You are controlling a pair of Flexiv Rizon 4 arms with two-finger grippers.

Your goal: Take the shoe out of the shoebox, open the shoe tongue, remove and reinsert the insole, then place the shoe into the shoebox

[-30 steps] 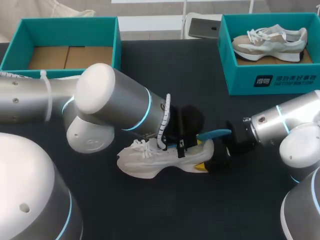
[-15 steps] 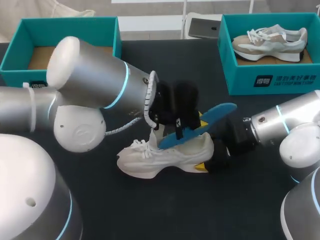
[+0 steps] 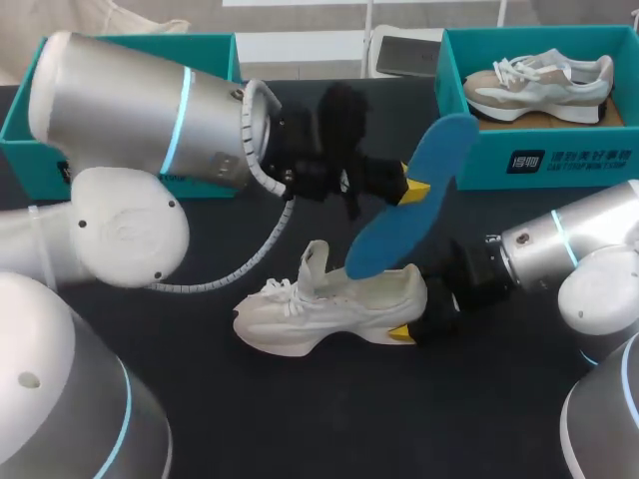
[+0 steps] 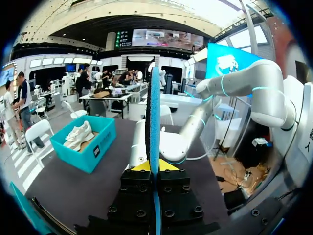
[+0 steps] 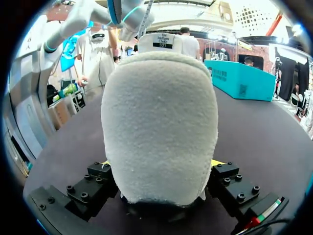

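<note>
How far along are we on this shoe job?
Done: shoe is out of the box on the table, tongue up. In hand: left pincer shut on the blue insole, held slanting above the shoe, its lower end at the opening; right pincer clamps the heel. Left: reinsert the insole, return the shoe to the box.
</note>
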